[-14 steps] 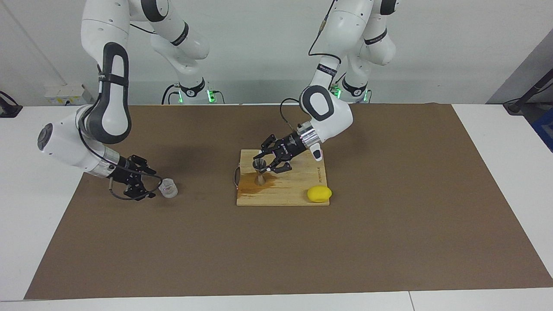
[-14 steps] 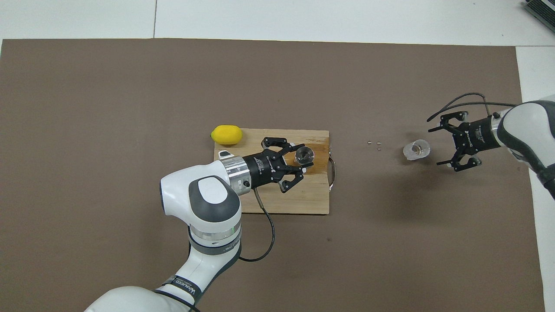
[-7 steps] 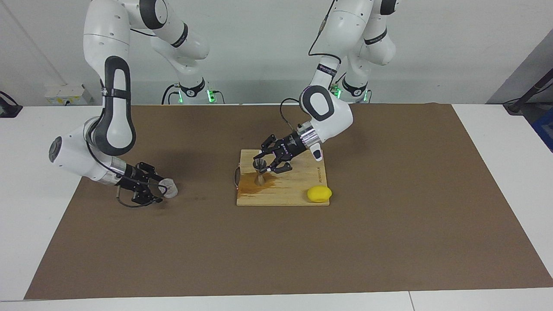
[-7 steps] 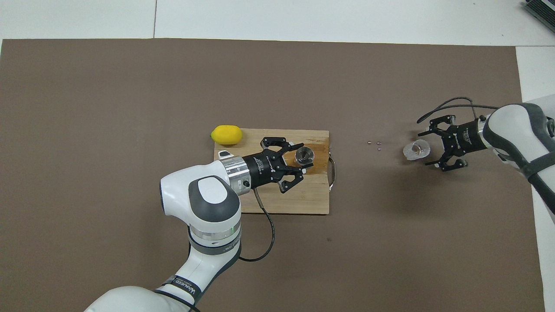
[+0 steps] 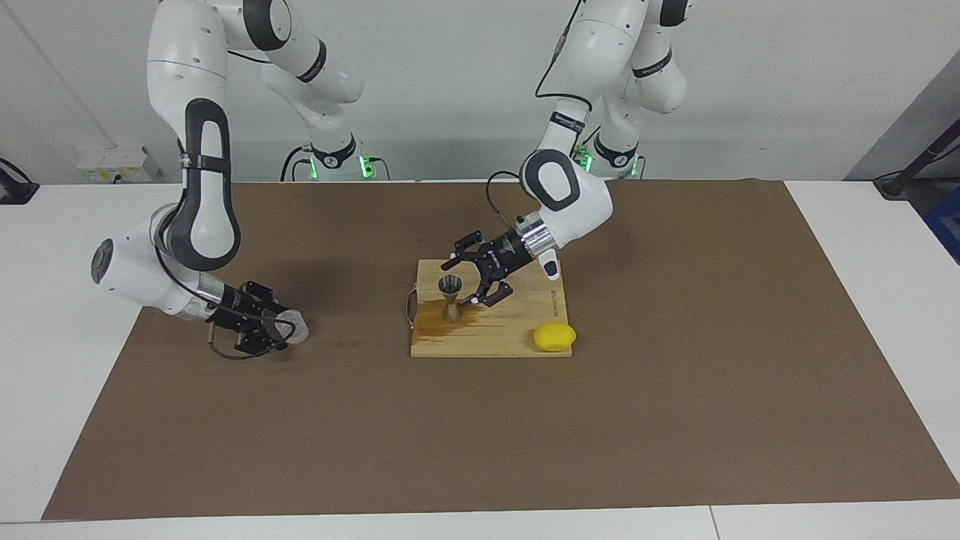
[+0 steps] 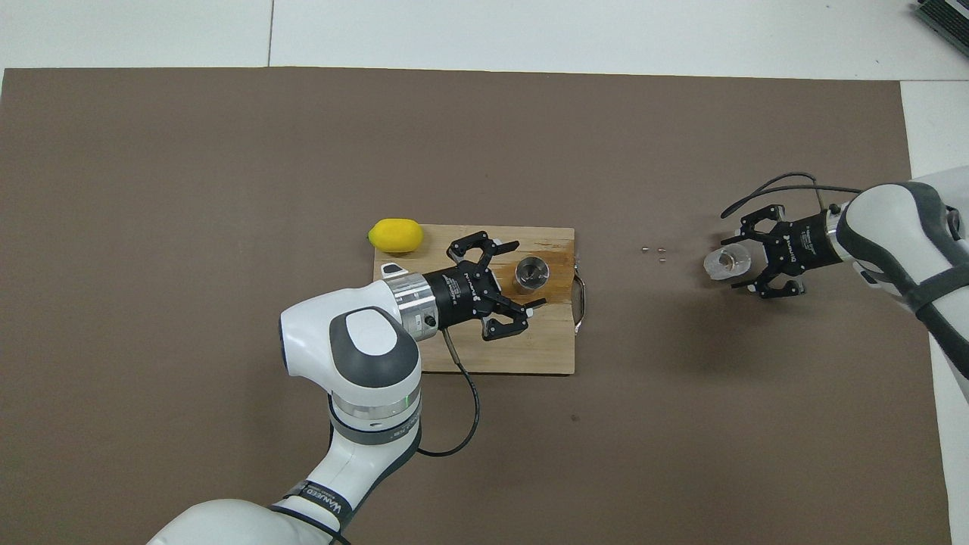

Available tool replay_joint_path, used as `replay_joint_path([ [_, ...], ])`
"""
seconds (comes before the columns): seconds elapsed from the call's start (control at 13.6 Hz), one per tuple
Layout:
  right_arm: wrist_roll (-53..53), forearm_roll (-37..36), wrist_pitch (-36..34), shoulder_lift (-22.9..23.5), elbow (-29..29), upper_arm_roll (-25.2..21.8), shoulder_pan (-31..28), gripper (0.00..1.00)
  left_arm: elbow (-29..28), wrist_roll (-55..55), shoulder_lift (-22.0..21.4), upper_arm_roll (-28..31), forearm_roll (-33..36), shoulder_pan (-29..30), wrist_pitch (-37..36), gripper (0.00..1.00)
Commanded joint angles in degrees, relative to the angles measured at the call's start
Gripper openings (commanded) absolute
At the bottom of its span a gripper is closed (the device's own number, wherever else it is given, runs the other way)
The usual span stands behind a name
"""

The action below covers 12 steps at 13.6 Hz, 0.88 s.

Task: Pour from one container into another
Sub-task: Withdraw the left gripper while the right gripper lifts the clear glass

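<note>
Right hand [image 5: 279, 327] closer around cup [image 5: 294, 325]

You can't make out what lies inside the clear cup [image 6: 727, 262], nor what the three tiny specks [image 6: 655, 252] beside it are. The cup's contact with the right gripper [image 5: 271, 328] stays unclear.

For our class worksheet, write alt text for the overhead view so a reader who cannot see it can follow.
A metal jigger stands on a wooden cutting board, with the left gripper open beside it. Toward the right arm's end of the table, the right gripper is around a small clear cup on the brown mat. A lemon lies at the board's corner.
</note>
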Motion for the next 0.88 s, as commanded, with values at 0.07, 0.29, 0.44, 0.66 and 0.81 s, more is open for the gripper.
replay_joint_path([
  [0.07,-1.08,1.83,0.20,-0.69,-1.09,0.26,0.29,0.69,-1.58,1.14,-3.31,0.81,-1.29,-1.99,0.96,1.00],
  [0.29,-0.81,2.79,0.12,-0.69,-1.00,0.26,0.47,0.42,-1.58,1.14,-6.03,1.07,-0.50,-1.39,1.39,1.00],
  [0.44,-0.64,4.20,-0.23,-0.69,-0.74,0.17,0.47,0.00,-0.10,0.36,-6.92,1.34,8.75,1.50,3.06,1.00],
  [0.66,1.11,4.20,-0.23,-2.00,-0.47,0.17,0.55,0.00,4.12,0.00,-6.83,1.52,29.49,7.73,2.98,1.00],
  [0.81,4.70,4.20,0.03,-4.81,-0.48,0.17,3.34,0.00,8.15,-0.09,-6.39,1.52,42.59,11.78,3.07,1.00],
])
